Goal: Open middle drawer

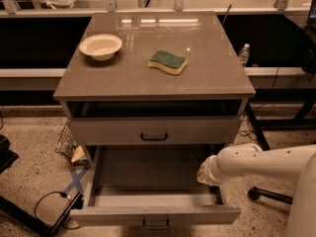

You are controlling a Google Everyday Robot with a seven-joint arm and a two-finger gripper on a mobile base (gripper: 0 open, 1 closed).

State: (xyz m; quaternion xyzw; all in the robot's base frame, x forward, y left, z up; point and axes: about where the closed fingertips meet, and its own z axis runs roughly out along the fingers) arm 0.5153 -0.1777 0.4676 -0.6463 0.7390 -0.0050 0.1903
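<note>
The middle drawer (154, 214) is pulled far out at the bottom of the cabinet. Its plain grey inside shows and its black bar handle (155, 224) sits at the centre of the flat front. My gripper (201, 175) is at the end of the white arm (256, 163), which reaches in from the right. It is above the drawer's right side wall, behind the front panel. The taller-fronted drawer (154, 131) above is closed or nearly so. The lowest drawer is hidden.
A white bowl (100, 46) and a green and yellow sponge (168, 62) lie on the cabinet top (212, 78). Cables and a black stand (34, 216) lie on the floor at left. A water bottle (244, 53) stands behind right. A black base leg (269, 195) is at right.
</note>
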